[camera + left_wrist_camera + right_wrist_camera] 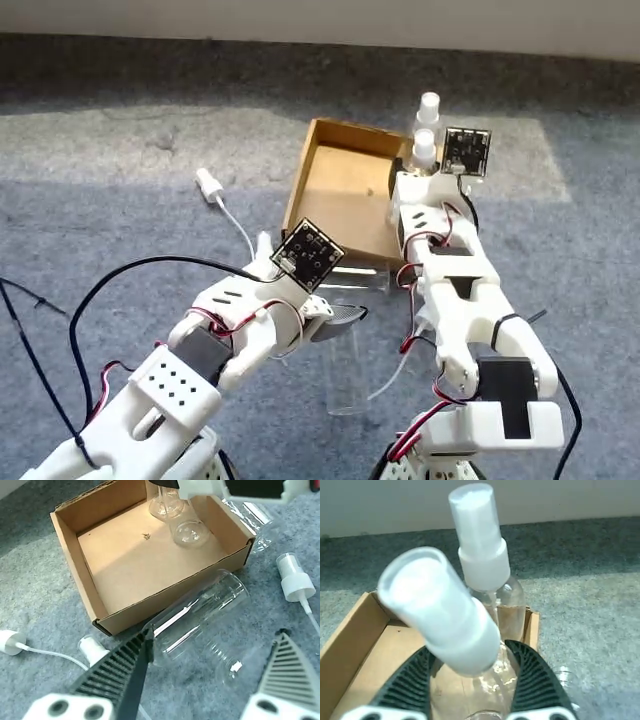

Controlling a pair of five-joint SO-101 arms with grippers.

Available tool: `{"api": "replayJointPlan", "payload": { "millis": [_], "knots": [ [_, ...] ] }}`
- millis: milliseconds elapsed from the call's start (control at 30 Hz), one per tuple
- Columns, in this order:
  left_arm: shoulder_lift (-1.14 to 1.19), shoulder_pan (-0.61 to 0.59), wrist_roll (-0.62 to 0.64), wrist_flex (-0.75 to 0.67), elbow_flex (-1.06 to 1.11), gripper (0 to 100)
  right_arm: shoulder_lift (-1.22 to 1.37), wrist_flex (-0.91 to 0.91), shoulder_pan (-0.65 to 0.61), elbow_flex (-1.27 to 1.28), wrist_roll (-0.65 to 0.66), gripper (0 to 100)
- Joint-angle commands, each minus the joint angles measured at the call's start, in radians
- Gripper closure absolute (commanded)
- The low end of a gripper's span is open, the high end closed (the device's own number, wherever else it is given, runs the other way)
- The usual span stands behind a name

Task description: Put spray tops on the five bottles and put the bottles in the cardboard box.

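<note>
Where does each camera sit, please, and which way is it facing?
High view: fixed overhead, looking down on the carpet and cardboard box; left arm and right arm show.
Left wrist view: on the left arm, facing the box past a lying bottle; the open left gripper shows.
Right wrist view: on the right arm, facing the capped bottle held by the right gripper.
Shared: all three see the box.

Bright daylight. A pale sunlit band crosses the carpet (130, 150) level with the cardboard box (345, 190), and it is dimmer nearer me. Box floor part lit, part shaded. White glints streak the clear bottle (200, 610) before the box, inside my spread left gripper (215, 635). Capped bottle (440, 615) clamped in my right gripper (472, 650) glows white.
</note>
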Motion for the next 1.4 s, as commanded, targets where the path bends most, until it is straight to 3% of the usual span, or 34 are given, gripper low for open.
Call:
{"api": "replayJointPlan", "payload": {
  "millis": [0, 267, 900, 1100, 1367],
  "knots": [
    [-0.013, -0.007, -0.003, -0.014, -0.005, 67, -0.002, -0.015, 0.015, -0.016, 0.012, 99.1],
    [-0.013, -0.007, -0.003, -0.014, -0.005, 67, -0.008, -0.015, 0.015, -0.016, 0.012, 86.4],
    [-0.013, -0.007, -0.003, -0.014, -0.005, 67, -0.012, -0.016, 0.016, -0.045, 0.012, 85.4],
    [-0.013, -0.007, -0.003, -0.014, -0.005, 67, -0.012, -0.016, 0.018, -0.05, 0.011, 75.2],
    [-0.013, -0.007, -0.003, -0.014, -0.005, 67, -0.012, -0.016, 0.016, -0.05, 0.011, 74.5]
  ]
}}
